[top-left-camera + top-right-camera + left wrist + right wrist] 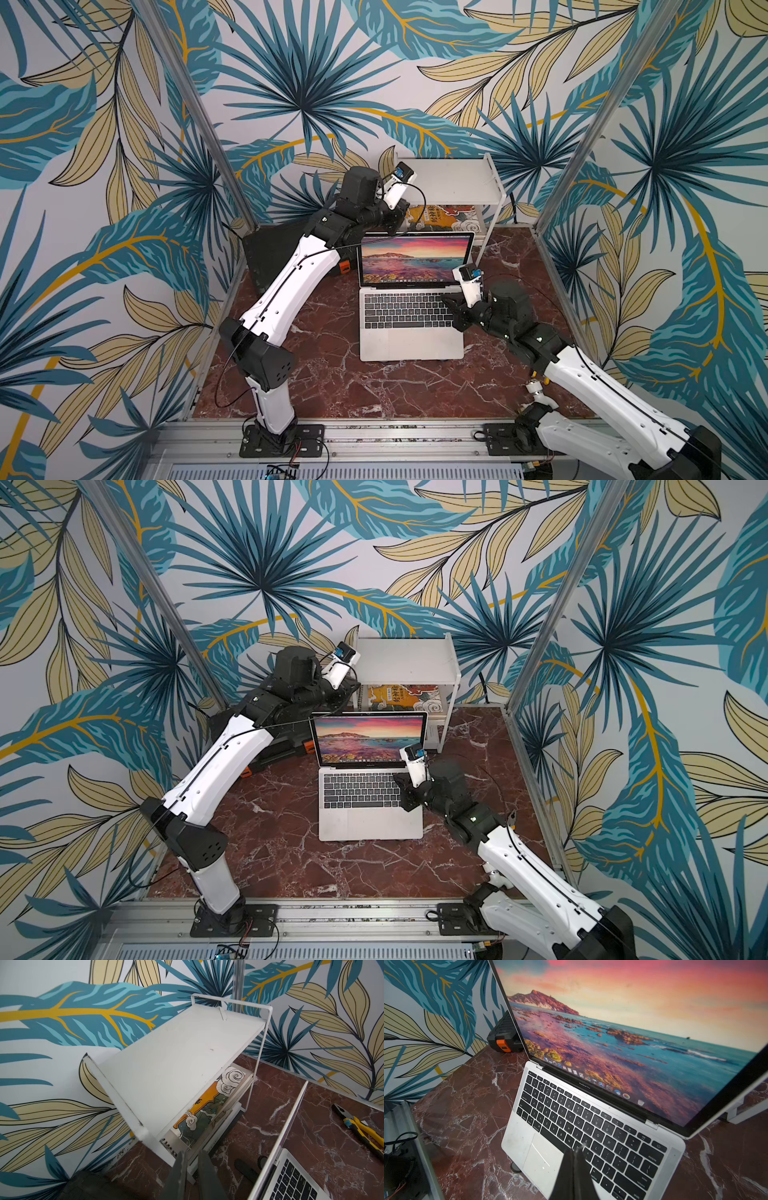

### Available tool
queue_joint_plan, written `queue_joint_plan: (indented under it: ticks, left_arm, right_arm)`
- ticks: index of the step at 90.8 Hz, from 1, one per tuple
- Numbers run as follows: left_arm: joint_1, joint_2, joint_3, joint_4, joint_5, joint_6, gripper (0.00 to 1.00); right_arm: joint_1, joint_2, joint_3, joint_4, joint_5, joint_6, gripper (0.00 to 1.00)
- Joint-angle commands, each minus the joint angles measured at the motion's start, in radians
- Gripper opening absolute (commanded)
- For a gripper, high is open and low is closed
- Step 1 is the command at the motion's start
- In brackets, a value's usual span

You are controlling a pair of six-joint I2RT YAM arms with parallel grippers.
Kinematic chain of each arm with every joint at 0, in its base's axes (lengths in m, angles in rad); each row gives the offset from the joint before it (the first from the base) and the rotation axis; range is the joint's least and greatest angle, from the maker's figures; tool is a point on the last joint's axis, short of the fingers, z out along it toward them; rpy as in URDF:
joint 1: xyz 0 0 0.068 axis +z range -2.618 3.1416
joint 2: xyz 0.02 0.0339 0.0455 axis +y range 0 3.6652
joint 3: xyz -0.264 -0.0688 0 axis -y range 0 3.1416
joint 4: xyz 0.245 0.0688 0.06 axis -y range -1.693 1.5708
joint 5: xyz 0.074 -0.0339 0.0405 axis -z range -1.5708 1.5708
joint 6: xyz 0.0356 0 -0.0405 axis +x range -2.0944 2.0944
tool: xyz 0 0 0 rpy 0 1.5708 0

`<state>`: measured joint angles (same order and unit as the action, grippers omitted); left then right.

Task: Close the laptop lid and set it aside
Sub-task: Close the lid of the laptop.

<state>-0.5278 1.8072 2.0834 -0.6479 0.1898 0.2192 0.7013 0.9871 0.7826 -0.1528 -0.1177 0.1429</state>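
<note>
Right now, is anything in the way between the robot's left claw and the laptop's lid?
Nothing visible. The left gripper sits behind the laptop lid, beside the white shelf rack, with only open air between them.
</note>
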Motion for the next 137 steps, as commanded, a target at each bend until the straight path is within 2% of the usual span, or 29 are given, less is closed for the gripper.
queue_joint_plan:
  ticks: [1, 47, 115, 137]
  left_arm:
    - [0.003, 0.003, 0.042, -0.023, 0.04, 0.051, 0.15]
    - [0.001, 0.047, -0.001, -0.019, 0.034, 0.07, 0.14]
    - [-0.037, 0.025, -0.058, -0.081, 0.018, 0.139, 0.1]
    - [-0.08, -0.016, -0.132, -0.06, -0.05, 0.154, 0.1]
  right_arm:
    - [0.006, 0.025, -0.036, 0.102, 0.016, 0.015, 0.0]
    - [0.007, 0.129, -0.053, 0.197, 0.077, 0.042, 0.0]
    - [0.006, 0.072, -0.075, 0.195, 0.126, 0.034, 0.0]
    - [0.007, 0.05, -0.073, 0.178, 0.147, 0.033, 0.0]
